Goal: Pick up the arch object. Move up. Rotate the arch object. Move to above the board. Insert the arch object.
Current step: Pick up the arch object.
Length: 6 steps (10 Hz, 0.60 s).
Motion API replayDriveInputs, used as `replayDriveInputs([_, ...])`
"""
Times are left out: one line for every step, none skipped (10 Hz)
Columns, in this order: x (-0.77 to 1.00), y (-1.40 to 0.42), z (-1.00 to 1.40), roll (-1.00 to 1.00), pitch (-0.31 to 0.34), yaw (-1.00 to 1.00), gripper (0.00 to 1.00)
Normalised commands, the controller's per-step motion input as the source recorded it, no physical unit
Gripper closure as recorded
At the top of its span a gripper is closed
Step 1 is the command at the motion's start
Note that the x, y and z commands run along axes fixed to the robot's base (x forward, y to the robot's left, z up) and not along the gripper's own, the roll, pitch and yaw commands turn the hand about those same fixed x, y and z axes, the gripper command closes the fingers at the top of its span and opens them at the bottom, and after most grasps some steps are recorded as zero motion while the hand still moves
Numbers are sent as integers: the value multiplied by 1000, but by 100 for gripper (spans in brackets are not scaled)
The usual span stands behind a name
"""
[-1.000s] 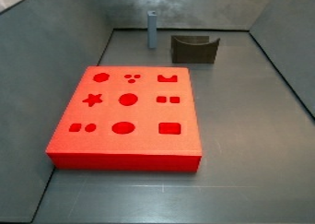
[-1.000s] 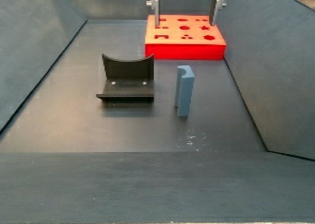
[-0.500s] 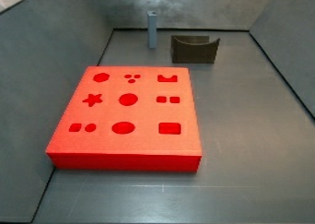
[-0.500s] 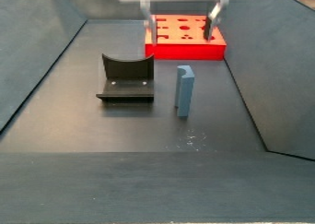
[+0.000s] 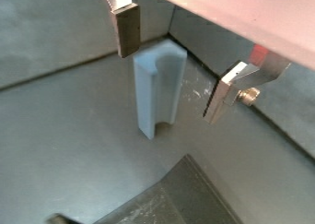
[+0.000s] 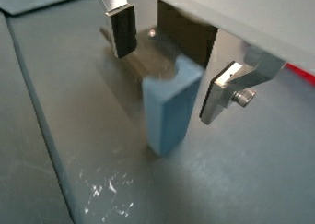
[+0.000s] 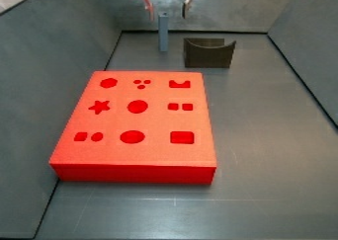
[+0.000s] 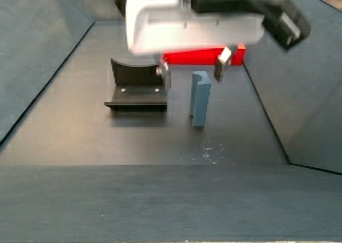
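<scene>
The worktop [image 7: 264, 185] is a dark grey floor with grey walls all round. The big red board [image 7: 136, 123] lies flat on it, with shape holes in three rows.

The gripper [image 5: 179, 66] hangs low at the far end. Its jaws are spread wide with nothing in them. The thing standing between them is a tall pale rod [image 5: 157, 88], and it touches neither finger.

In a side view, the dark block with the curved notch [image 7: 208, 51] sits on the floor just to the right of the rod [image 7: 164, 30], well apart from the board. By the task, the rod looks like the arch object, and the jaws are around it.

To do the pick-up well, the jaws should come down straight, one finger on each side, then squeeze gently. If it goes crooked, the piece could tip over.
</scene>
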Motion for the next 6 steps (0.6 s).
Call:
replayDriveInputs([0, 86, -511, -73, 0, -143, 0])
replayDriveInputs([0, 103, -309, -193, 0, -123, 0])
replayDriveInputs([0, 29, -123, -99, -10, -26, 0])
replayDriveInputs([-26, 0, -9, -44, -66, 0, 0])
replayDriveInputs([0, 26, -11, -4, -4, 0, 0])
replayDriveInputs([0, 0, 0, 0, 0, 0, 100])
